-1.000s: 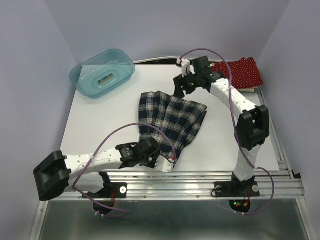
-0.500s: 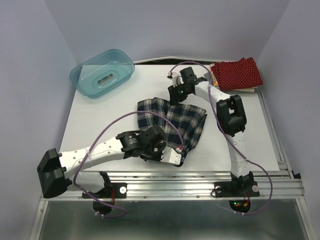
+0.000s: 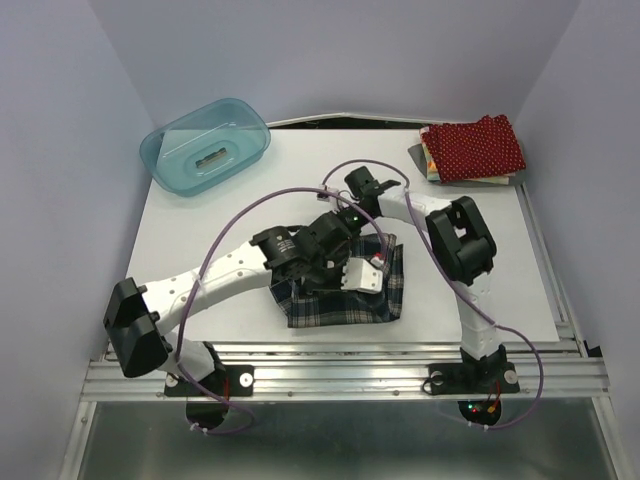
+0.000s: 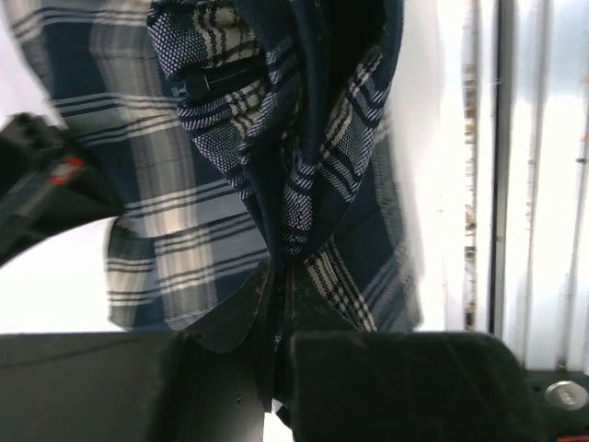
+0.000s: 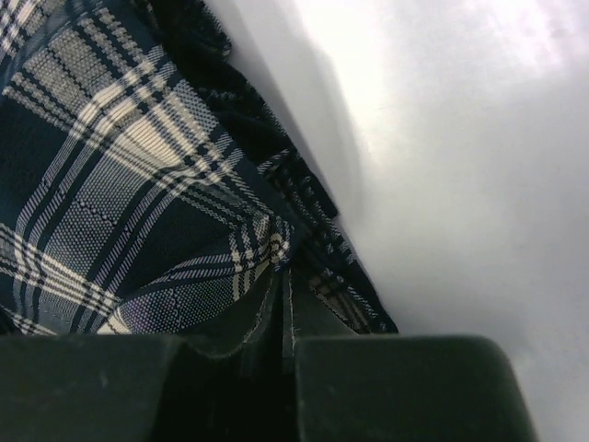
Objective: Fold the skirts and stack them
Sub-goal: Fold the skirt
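- right of the teal bin [image 3: 160, 160] and nearer the arms, the plaid skirt [image 3: 345, 300] lies bunched on the tabletop [image 3: 200, 230]; the red dotted skirt [image 3: 475, 147] sits far right of the bin.
- left end effector [image 4: 281, 276] is clenched on a gathered plaid fold; right end effector [image 5: 281, 267] is clenched on its edge.
- risk: either thin pinch may slip, or the close-set arms may drag the fold askew.
- wrist views show both pinches; in the top view the arms hide them.
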Controlling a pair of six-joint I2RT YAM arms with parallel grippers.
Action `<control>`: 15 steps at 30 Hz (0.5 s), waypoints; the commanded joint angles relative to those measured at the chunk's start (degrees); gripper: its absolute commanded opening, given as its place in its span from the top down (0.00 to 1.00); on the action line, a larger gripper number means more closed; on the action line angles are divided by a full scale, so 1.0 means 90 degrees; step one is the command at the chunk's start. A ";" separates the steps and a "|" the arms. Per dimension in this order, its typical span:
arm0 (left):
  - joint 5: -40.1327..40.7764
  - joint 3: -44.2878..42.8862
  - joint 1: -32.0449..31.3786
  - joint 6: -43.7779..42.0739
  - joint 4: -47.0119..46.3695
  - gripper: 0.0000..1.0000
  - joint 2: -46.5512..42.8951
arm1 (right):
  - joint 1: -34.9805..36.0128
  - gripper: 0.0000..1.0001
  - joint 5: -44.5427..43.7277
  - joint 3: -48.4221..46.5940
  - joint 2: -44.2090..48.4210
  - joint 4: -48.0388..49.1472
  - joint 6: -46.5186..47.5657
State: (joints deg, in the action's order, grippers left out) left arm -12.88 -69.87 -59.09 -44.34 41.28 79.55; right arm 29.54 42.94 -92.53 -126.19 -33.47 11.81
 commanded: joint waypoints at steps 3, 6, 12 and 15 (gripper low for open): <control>0.0483 -0.0548 0.0549 -0.0542 -0.0309 1.00 0.0301 | 0.0281 0.93 0.0590 0.0495 0.0603 -0.0128 0.0123; 0.0533 -0.0616 0.0901 -0.0718 -0.0494 1.00 0.0565 | 0.0360 0.93 0.0698 0.0691 0.0739 -0.0060 0.0103; 0.0747 -0.0256 0.1106 -0.0806 -0.1294 1.00 0.0625 | 0.0604 0.93 0.0893 0.0682 0.0750 -0.0070 0.0103; 0.0923 -0.0012 0.1155 -0.0874 -0.1753 1.00 0.0537 | 0.0663 0.93 0.0961 0.0584 0.0672 -0.0216 0.0152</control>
State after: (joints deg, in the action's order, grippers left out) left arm -8.08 -71.66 -49.25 -49.76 34.41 86.91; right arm 33.67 47.94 -86.41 -122.10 -33.56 12.27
